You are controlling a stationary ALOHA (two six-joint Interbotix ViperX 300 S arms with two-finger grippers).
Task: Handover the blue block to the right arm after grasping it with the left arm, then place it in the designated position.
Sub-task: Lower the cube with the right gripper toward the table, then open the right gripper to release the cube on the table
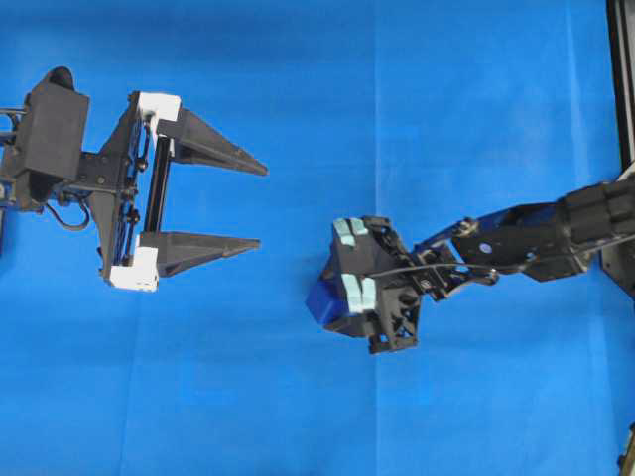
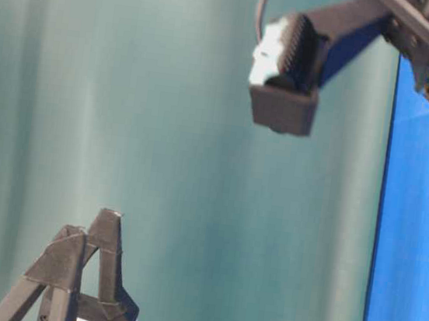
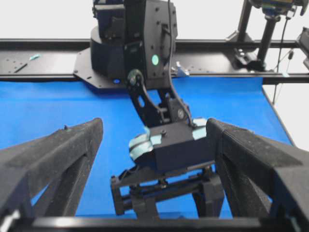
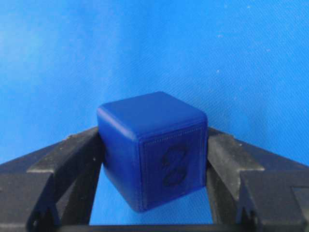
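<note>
Block, blue (image 4: 152, 150): small dark cube, rounded edges, embossed mark on one face; pinched on two opposite side faces by the right hand (image 1: 342, 297), above the blue cloth (image 1: 298, 416) right of centre. Judged rigid, light, smooth-skinned; flat parallel faces are the sound hold, corners likely to slip. Left hand (image 1: 260, 205): fingers spread wide, holding nothing, well apart to the left. Placement on cloth not yet done.

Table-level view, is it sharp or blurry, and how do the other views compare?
Table-level view: soft and hazy, the right hand blurred, backdrop a washed-out teal. Right wrist view: the blue block fairly crisp, its embossed mark readable. Left wrist view: the near fingers out of focus, bright background blown out. Overhead view: evenly lit, slightly soft.
</note>
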